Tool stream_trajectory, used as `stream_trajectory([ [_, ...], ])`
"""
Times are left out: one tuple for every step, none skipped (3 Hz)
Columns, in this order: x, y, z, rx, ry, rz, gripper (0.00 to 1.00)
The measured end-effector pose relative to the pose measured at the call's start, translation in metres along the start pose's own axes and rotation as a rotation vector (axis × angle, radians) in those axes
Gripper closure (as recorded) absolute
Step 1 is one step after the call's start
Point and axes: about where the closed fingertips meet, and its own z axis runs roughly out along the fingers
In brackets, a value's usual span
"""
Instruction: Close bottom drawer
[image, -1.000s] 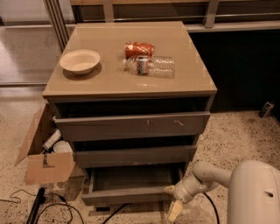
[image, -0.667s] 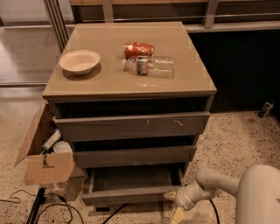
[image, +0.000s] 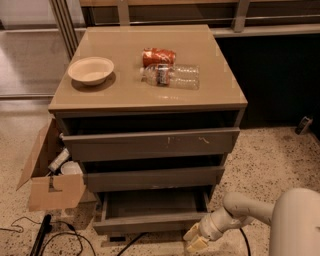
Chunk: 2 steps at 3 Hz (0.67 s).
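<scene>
The bottom drawer (image: 150, 222) is the lowest of the cabinet's three grey-brown drawers. It stands pulled out, with its shallow grey tray showing and its plain flat front facing me. My gripper (image: 194, 238) is low at the bottom right, just off the right end of the drawer front, near the floor. Its pale fingers (image: 192, 232) point left toward the drawer's front corner. Whether they touch the front I cannot tell.
The two drawers above (image: 150, 142) also stand partly out. A cream bowl (image: 91, 70), a red can (image: 159, 56) and a lying plastic bottle (image: 172, 76) are on the cabinet top. An open cardboard box (image: 50, 180) and black cables (image: 45, 237) lie left on the speckled floor.
My arm has shifted slightly, with the gripper staying by the drawer's right front corner. The drawer looks as far out as before.
</scene>
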Motion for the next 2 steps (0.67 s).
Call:
stream_trajectory([
  [-0.004, 0.007, 0.003, 0.012, 0.014, -0.005, 0.75],
  [-0.006, -0.006, 0.009, 0.015, 0.029, 0.025, 0.98],
])
